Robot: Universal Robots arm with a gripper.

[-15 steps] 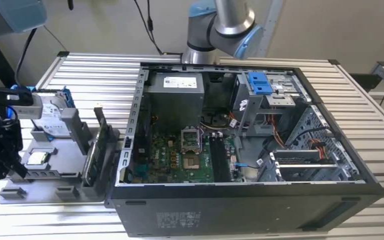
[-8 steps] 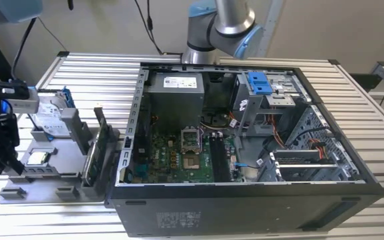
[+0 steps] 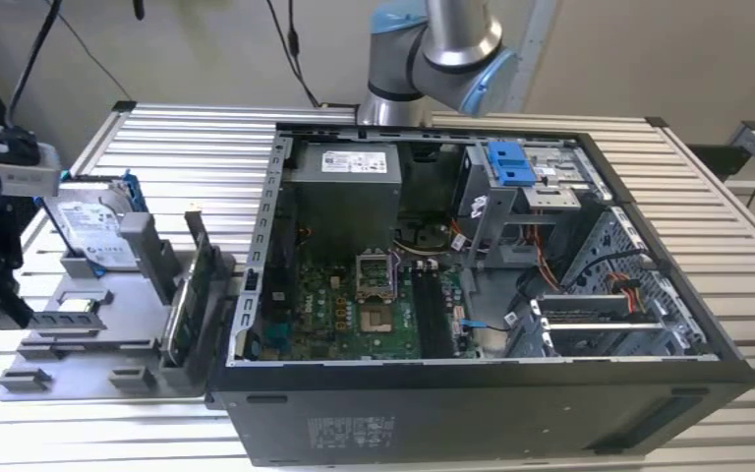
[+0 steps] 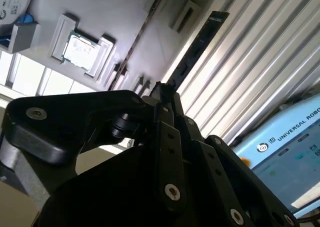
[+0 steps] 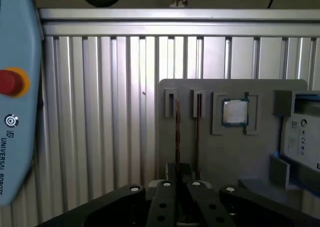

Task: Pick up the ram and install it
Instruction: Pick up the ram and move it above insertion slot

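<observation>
Second wrist view: ram (image 4: 198,40) long, narrow, dark stick.

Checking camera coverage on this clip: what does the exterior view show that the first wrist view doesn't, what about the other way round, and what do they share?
Exterior view: the open computer case with its green board inside, and the arm rising behind it.

First wrist view: a blue control pendant with a red button, and the ram seen edge-on, held between the gripper's fingers.

Both: the gray holder tray, the hard drive on it, and the ribbed metal table.
</observation>
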